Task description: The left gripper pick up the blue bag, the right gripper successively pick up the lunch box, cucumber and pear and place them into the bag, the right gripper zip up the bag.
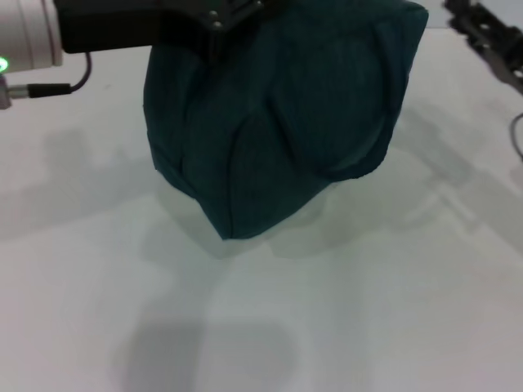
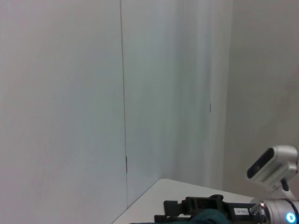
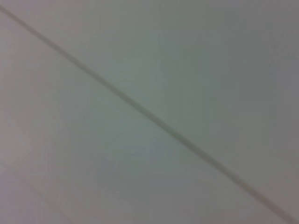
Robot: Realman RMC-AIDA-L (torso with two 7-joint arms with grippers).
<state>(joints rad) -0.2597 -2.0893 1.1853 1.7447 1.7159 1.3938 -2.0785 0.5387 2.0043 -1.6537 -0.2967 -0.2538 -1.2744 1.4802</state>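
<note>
The blue bag [image 1: 278, 114] fills the upper middle of the head view, closest to the camera: a soft, dark teal fabric pouch with rounded, bulging sides, stitched seams running down its panels and a blunt lower corner pointing toward the table [image 1: 343, 327]. It hangs lifted, with a soft shadow spread on the surface beneath it. The table is a smooth, matte white sheet with soft shadows. The left gripper [image 1: 214, 20] reaches in from the upper left, a black, angular metal assembly on a glossy white cylindrical arm with a small green light; it sits at the bag's top edge and appears clamped on the fabric, though the fingertips themselves are hidden against the cloth. The right gripper [image 1: 490, 37] is at the far upper right corner, a dark, jointed mechanism off to the side of the bag; whether its jaws are released or clenched cannot be told. The right wrist view shows only a plain pale surface crossed by a thin diagonal line.
</note>
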